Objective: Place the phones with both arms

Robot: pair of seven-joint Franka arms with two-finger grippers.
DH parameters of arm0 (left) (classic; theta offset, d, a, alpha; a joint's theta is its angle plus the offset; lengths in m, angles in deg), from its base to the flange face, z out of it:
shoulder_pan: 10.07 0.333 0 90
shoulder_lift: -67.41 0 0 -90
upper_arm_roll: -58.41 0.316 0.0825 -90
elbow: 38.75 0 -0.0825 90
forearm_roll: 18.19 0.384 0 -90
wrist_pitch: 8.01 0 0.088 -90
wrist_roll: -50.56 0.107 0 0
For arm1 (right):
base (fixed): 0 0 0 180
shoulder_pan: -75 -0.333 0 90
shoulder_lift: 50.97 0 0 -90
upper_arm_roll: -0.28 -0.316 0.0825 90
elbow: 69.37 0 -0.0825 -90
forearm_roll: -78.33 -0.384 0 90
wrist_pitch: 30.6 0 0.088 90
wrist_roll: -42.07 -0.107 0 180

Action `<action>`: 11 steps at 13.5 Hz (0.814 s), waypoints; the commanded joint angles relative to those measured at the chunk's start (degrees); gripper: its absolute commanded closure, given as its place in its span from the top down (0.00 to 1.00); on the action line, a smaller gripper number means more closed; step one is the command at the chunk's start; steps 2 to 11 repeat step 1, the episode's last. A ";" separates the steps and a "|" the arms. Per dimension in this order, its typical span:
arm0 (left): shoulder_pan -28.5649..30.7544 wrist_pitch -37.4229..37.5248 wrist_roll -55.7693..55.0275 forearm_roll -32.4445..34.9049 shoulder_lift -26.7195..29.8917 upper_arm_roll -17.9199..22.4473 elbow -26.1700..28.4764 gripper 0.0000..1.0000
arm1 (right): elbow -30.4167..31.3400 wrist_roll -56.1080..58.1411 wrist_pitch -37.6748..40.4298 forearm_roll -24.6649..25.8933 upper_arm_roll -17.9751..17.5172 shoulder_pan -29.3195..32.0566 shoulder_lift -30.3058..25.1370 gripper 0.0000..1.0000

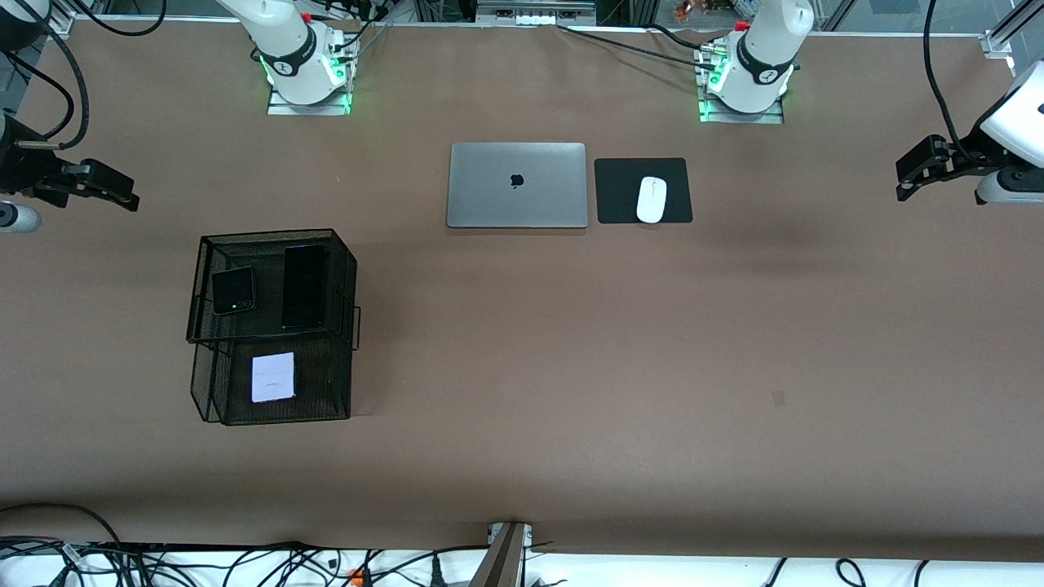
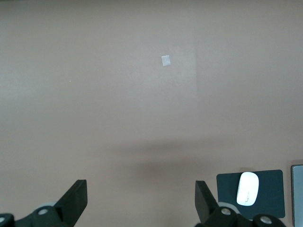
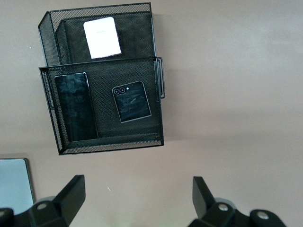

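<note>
Overhead, left gripper (image 1: 907,175) and right gripper (image 1: 122,194) both released, arms cut off at frame edges.

Both arms run off the front view's side edges, only their black end effectors showing. The laptop (image 3: 14,185) is cut by the right wrist view's edge. The lower tray (image 1: 214,391) lies partly under the upper tray (image 1: 342,269).

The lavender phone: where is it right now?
In the front view the lavender phone lies in the lower tier of the black mesh rack, toward the right arm's end of the table, nearer the camera than both black phones.
</note>
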 commanded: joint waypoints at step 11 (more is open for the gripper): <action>0.28 0.99 0.55 -0.12 -0.33 -0.15 -1.28 1.00 | 1.19 -0.80 -0.18 0.10 -1.03 1.03 -1.09 1.00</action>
